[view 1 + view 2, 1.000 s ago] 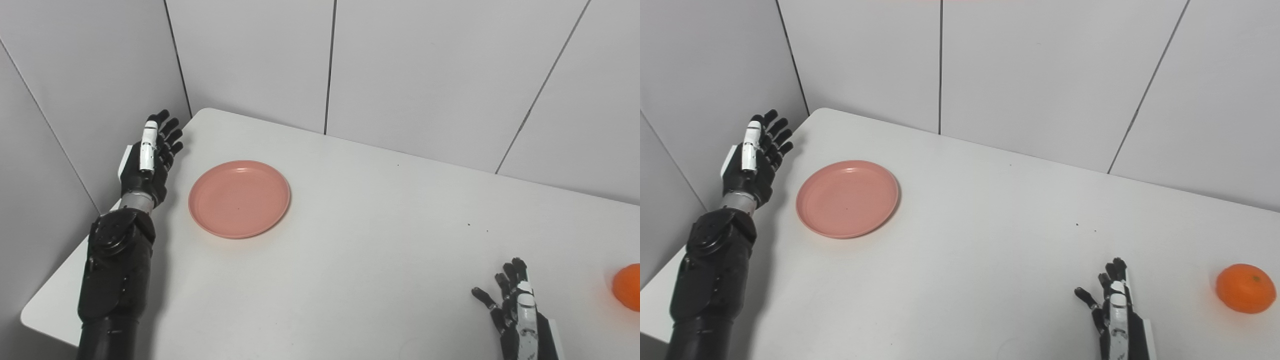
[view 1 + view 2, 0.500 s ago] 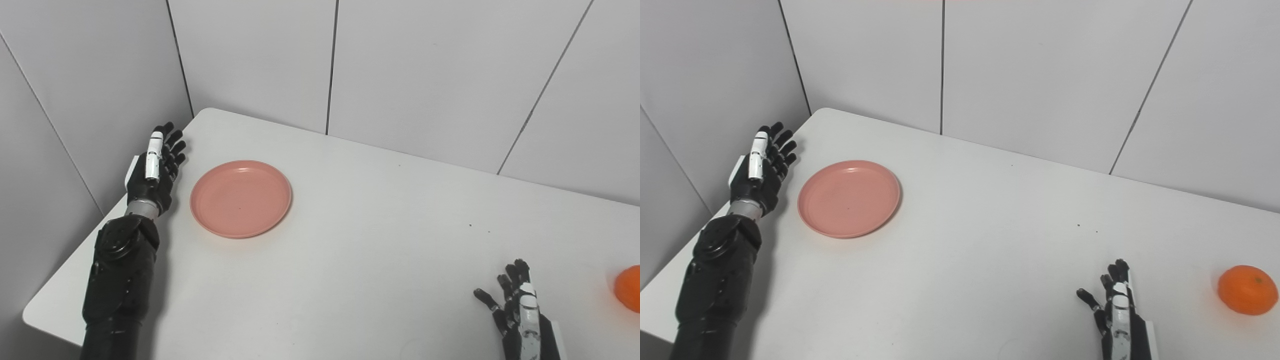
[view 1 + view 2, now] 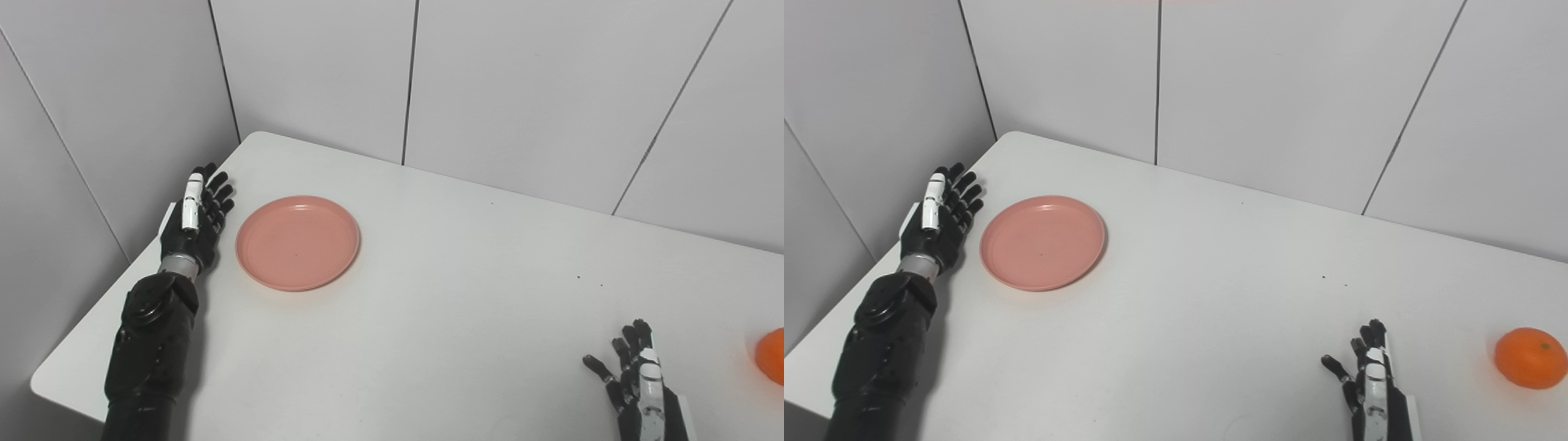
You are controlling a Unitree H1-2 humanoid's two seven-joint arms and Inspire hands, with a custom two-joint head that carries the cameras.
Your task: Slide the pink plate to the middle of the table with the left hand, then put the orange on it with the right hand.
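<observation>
1. The pink plate (image 3: 1042,242) lies flat on the white table (image 3: 1213,294). It sits near the far left corner of the table, not in the middle.
2. There is nothing on the plate.
3. The left hand (image 3: 938,220) is just to the left of the plate, close to its rim. I cannot tell if it touches the rim.
4. The left hand is open. Its fingers (image 3: 961,195) are straight and a little spread, and they point away from the robot. It holds nothing.
5. The left hand stands on its side, with the palm facing the plate.
6. The black left arm (image 3: 882,343) comes up from the bottom of the picture, along the left edge of the table.
7. The orange (image 3: 1530,358) is far to the right of the plate, close to the right edge of the table. It sits on the table top by itself.
8. The right hand (image 3: 1372,386) is far from the plate, at the near edge of the table. It is left of the orange and does not touch it.
9. The right hand is open too. Its fingers point up and away, and it holds nothing.
10. A few tiny dark specks (image 3: 1334,280) lie on the table, to the right of the plate.
</observation>
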